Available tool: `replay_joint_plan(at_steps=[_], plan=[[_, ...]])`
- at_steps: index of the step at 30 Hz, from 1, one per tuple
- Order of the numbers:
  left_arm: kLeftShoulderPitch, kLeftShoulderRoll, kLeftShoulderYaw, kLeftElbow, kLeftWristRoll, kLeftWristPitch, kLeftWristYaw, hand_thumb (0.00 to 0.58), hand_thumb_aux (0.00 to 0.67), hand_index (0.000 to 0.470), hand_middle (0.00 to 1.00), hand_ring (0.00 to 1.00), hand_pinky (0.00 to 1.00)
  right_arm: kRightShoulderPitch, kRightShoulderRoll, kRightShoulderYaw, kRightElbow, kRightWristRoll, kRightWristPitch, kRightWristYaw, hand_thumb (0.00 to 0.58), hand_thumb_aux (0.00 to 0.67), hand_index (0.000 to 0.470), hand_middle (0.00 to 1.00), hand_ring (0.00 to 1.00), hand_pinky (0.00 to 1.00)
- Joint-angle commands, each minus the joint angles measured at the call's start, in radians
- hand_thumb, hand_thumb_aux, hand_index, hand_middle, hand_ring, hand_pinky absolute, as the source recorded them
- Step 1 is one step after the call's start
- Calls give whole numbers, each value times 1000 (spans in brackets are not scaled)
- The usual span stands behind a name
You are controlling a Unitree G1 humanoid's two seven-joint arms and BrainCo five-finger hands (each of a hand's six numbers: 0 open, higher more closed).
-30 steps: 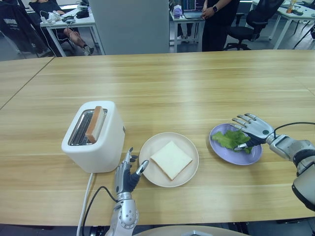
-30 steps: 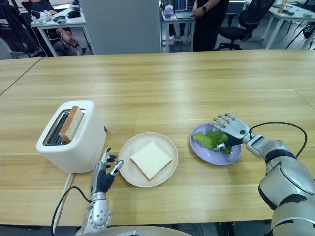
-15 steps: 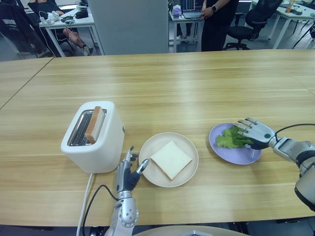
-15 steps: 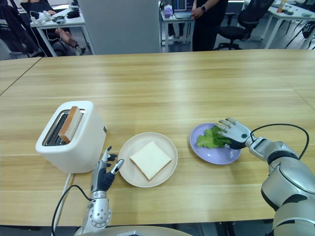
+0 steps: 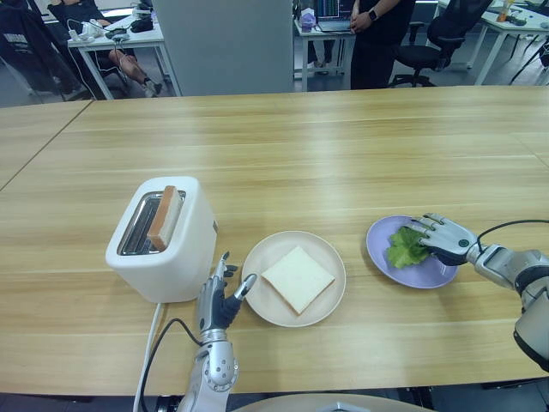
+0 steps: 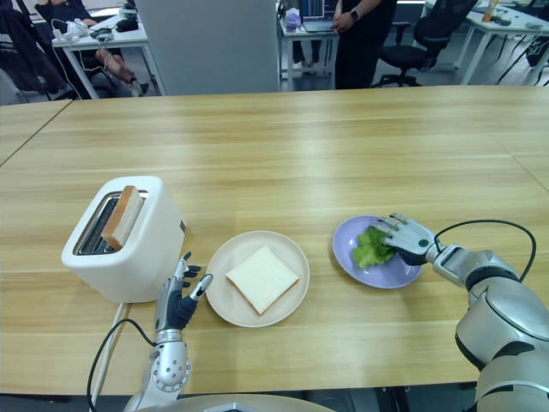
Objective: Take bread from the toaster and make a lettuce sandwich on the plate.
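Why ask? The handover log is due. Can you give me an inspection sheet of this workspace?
Surface: wooden table, several tops joined.
Job's things: toaster with a bread slice upright in its slot; second slice flat on the beige plate; lettuce on the purple plate.
Clutter: nothing seen.
Hands: left hand open, beside the beige plate's left rim; right hand curled on the lettuce.
Cables: white cord from the toaster to the near edge; black cable at the right wrist.
Surroundings: grey partition, desk, office chair behind.
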Motion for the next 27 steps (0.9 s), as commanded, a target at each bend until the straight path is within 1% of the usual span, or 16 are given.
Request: replay_joint_plan(at_steps=[1, 9, 15, 20, 23, 27], plan=[[-1, -1, -3, 20, -5, 1, -3, 0, 0, 0, 349, 349, 349, -40, -26, -42, -32, 44, -39, -24, 580, 670, 460, 0, 0, 0], [0, -1, -7, 20, -6, 1, -2, 0, 0, 0, 345, 345, 345, -66, -92, -156, -150, 145, -136, -42, 580, 670, 460, 0, 0, 0], [-3, -1, -14, 12, 2, 5, -4, 0, 0, 0, 345, 345, 345, -27, -122, -245, -299, 222, -212, 28, 580, 670, 460, 0, 0, 0], [-13, -3, -26, -16, 21, 19, -10, 0, 0, 0, 345, 345, 345, 65, -68, -310, -506, 305, -240, 159, 580, 670, 460, 0, 0, 0], [-23, -4, -32, -23, 27, 23, -17, 0, 0, 0, 341, 341, 341, 130, -7, -349, -633, 368, -226, 264, 580, 670, 460, 0, 0, 0], [-32, -2, -39, -26, 32, 29, -23, 0, 0, 0, 341, 341, 341, 205, 67, -369, -750, 394, -201, 364, 580, 670, 460, 0, 0, 0]])
